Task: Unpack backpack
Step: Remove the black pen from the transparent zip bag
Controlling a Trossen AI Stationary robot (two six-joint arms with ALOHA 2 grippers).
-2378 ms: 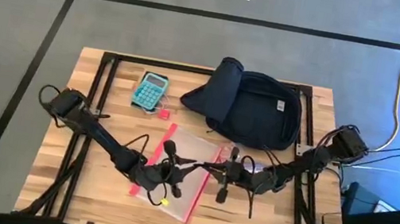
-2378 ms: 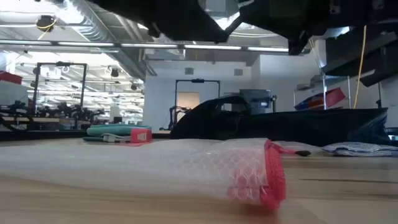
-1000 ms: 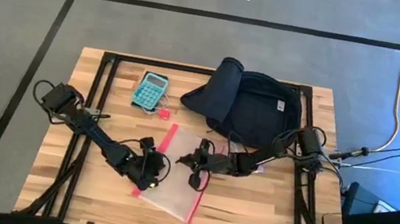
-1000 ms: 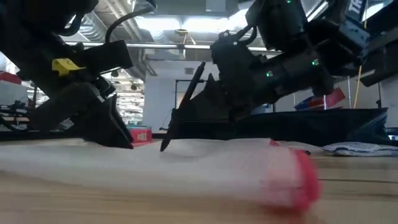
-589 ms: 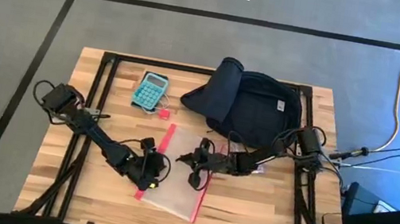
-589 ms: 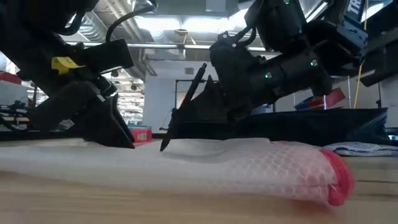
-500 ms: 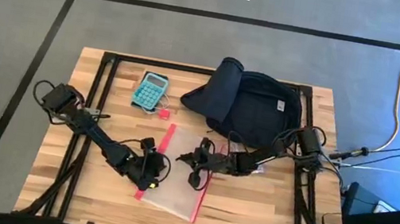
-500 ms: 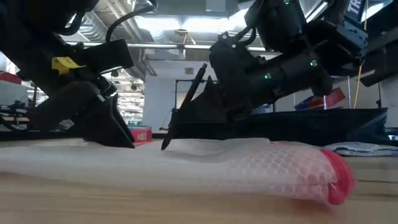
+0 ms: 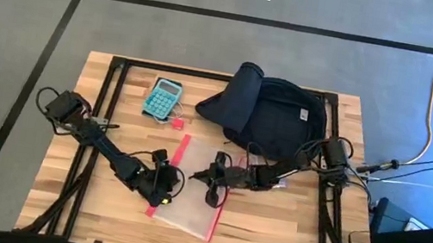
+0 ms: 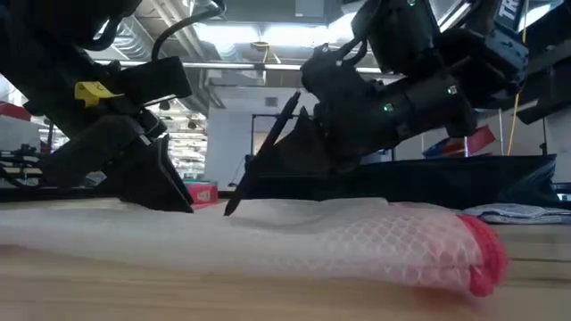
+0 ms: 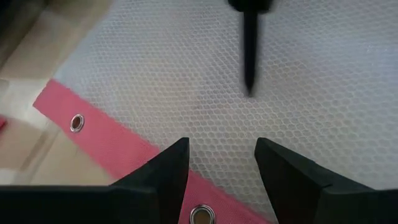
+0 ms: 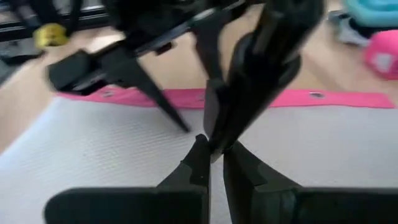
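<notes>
The backpack (image 9: 274, 117) is parked at the table's far edge, well apart from both grippers. A clear red-edged pouch (image 9: 191, 196) lies in front of it. The left gripper (image 9: 161, 184) is pressed down near the pouch's red edge with its jaws spread, nothing between them — the right gripper (image 9: 214, 180) is over the pouch's middle, jaws nearly closed on what looks like a thin dark pen (image 12: 249, 68). The slippery pouch could get dragged if it's pinned unevenly, and the pen could slip.
</notes>
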